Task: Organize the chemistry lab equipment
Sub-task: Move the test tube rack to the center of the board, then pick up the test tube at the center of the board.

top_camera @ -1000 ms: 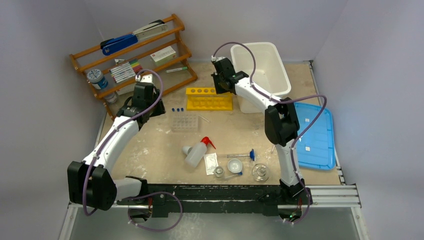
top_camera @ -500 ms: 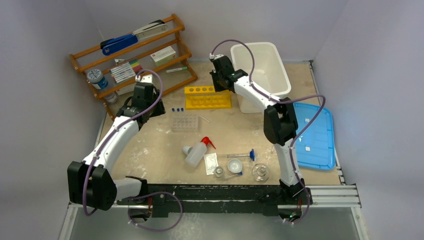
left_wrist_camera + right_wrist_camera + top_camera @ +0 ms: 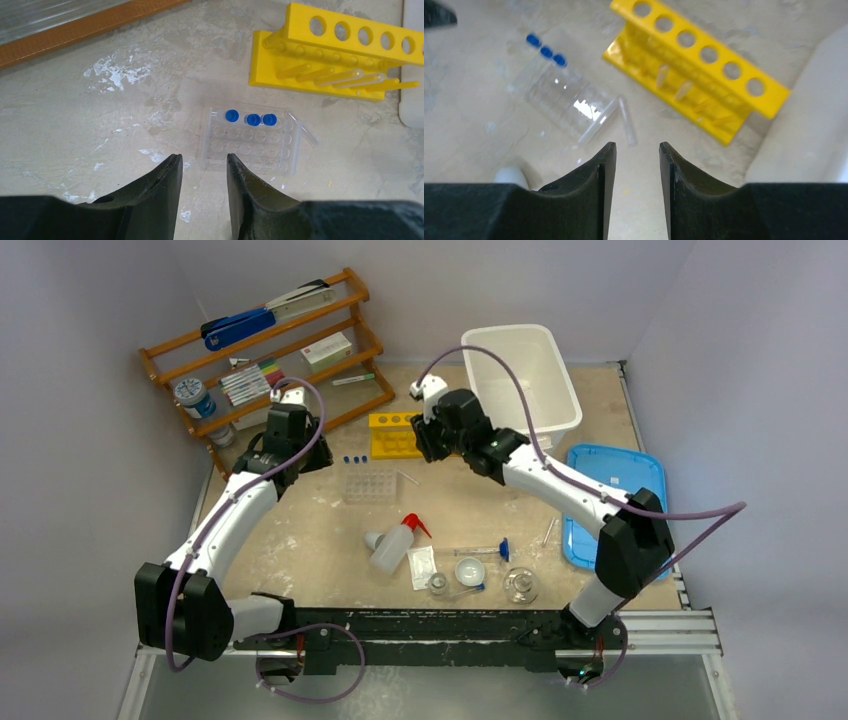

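The yellow six-hole rack (image 3: 393, 436) stands at mid-back, partly hidden by my right gripper (image 3: 425, 447), which is open and empty above it. The right wrist view shows the rack (image 3: 704, 70), the clear tube tray (image 3: 569, 102) and a loose clear tube (image 3: 626, 120) ahead of the open gripper (image 3: 636, 145). My left gripper (image 3: 202, 157) is open and empty, just short of the tray (image 3: 250, 145), which holds three blue-capped tubes (image 3: 252, 119). The squeeze bottle (image 3: 392, 548), a dish (image 3: 469, 570), two small flasks (image 3: 519, 585) and a blue-capped tube (image 3: 485, 552) lie near the front.
A white bin (image 3: 520, 375) stands at the back right, right of the rack. A blue lid (image 3: 615, 505) lies at the right under my right arm. The wooden shelf (image 3: 270, 350) with stapler and markers stands at the back left.
My right arm has swung from the bin's left side forward and up over the yellow rack, its elbow moving right over the blue lid. My left arm has not moved.
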